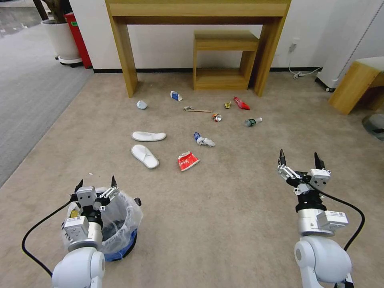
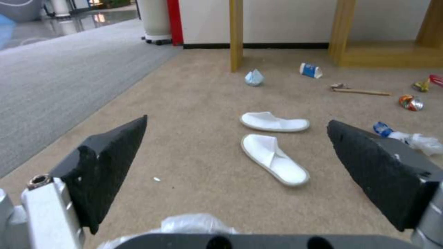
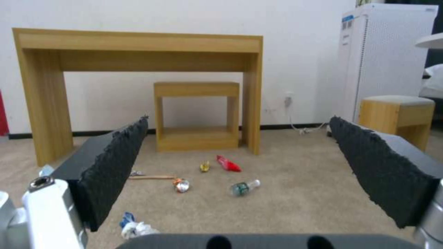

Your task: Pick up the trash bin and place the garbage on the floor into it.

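The blue trash bin [image 1: 122, 240], lined with a white plastic bag [image 2: 193, 223], stands on the beige floor [image 1: 224, 216] at the near left. My left gripper [image 1: 96, 182] hovers open over its rim, holding nothing. My right gripper [image 1: 299, 154] hangs open above bare carpet at the near right. Garbage lies ahead: two white slippers [image 1: 148, 136] [image 1: 145, 156], a red-white carton [image 1: 187, 161], a blue-white cup [image 1: 176, 95], crumpled paper [image 1: 141, 105], a wooden stick [image 1: 198, 110], a crushed can [image 1: 217, 117], yellow [image 1: 227, 105] and red wrappers [image 1: 241, 103], and a plastic bottle [image 1: 253, 121].
A wooden console table [image 1: 198, 12] with a small wooden shelf [image 1: 224, 60] under it stands against the far wall. A red bin [image 1: 78, 40] and white planter [image 1: 62, 40] sit far left beside grey carpet [image 1: 32, 92]. A wooden stool [image 1: 354, 86] is far right.
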Tool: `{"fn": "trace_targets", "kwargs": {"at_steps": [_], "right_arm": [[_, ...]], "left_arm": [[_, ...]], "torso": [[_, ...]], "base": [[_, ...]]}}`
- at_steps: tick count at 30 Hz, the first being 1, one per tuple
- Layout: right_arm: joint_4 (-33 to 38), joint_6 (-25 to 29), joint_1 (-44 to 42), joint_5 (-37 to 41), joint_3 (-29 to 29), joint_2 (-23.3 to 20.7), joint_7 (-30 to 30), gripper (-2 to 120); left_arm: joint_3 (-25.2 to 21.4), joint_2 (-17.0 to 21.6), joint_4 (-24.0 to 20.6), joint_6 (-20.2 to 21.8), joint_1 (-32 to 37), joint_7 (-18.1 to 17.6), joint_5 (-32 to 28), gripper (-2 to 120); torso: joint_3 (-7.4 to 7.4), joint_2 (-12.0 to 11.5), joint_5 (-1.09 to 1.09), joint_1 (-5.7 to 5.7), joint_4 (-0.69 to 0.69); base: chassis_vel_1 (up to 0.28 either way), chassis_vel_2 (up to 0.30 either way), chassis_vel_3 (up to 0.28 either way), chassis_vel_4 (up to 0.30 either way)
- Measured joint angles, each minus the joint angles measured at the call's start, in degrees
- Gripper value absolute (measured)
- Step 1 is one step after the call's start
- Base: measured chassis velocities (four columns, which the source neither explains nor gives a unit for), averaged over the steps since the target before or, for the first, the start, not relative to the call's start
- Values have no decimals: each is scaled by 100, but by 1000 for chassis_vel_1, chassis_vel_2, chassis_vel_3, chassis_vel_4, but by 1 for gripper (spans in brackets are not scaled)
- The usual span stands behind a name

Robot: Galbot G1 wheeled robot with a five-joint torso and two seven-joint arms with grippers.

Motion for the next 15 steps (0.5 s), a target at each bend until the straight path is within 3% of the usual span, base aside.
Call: {"fn": "trace_targets", "kwargs": {"at_steps": [4, 15], "right_arm": [[-35, 161, -3, -24, -74, 32, 0, 100], [-81, 349, -2, -52, -84, 16, -54, 100]], "left_arm": [[2, 0, 1, -4, 1, -1, 0, 100], [-6, 0, 8, -12, 4, -6, -3, 100]], "torso": [[1, 0, 1, 0, 0], [0, 0, 0, 0, 0]], "base": [[-85, 93, 64, -103], [-5, 9, 6, -4]]}}
